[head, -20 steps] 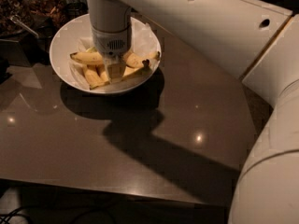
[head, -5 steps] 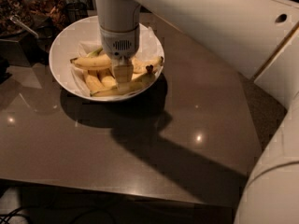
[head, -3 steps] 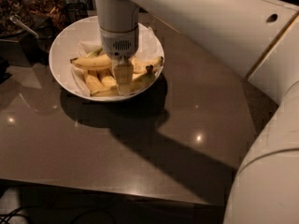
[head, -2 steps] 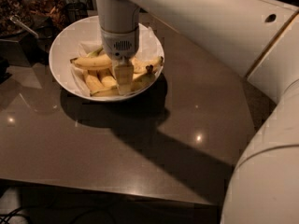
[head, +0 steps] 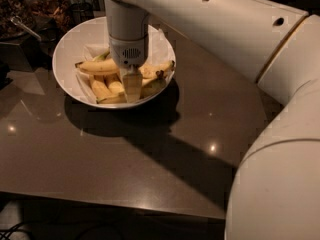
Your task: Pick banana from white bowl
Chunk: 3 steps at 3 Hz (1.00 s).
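The hand [head: 132, 90] reaches down into the bowl [head: 67, 49], its tip among the fruit. It is partly open and closing; whether it grips anything cannot be told. The banana [head: 97, 66] lies in the bowl, just left of the hand. The bowl rests on a dark glossy tabletop [head: 150, 159]. Dim clutter [head: 47, 6] stands behind.
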Each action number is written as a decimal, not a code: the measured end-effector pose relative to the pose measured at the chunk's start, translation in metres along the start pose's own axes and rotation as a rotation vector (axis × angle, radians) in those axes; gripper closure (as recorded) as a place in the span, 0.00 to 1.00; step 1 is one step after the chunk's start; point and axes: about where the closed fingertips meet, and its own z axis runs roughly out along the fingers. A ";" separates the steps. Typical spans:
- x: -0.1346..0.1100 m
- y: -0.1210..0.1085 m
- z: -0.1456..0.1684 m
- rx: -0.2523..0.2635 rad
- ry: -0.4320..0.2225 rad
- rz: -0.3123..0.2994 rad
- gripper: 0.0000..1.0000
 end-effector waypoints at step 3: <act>0.000 0.003 -0.022 0.051 -0.020 0.012 1.00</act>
